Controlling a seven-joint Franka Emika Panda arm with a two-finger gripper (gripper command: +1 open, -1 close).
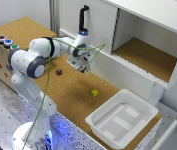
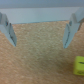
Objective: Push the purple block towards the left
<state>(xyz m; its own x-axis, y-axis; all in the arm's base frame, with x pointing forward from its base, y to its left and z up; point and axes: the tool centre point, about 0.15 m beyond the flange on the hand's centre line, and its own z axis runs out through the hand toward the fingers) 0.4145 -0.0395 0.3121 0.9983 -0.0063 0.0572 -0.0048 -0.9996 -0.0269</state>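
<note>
Cork-brown sheeting covers the long table where the arm works, with a white cabinet behind it whose open shelf is lined in the same cork, a white plastic tub at the near end, and a perforated metal bench under the robot's base. On the cork, the purple block sits alone, close to the arm's elbow and apart from everything else. The gripper hangs above the surface toward the exterior view's right of that block, near but not touching it. In the wrist view its two fingers stand wide apart with nothing between them; only bare cork shows there, and the yellow block lies off to one side. The purple block does not appear in that view. By my reading, the push has not begun: the claw must first come down beside the block, and all of the leftward travel remains to be done.
</note>
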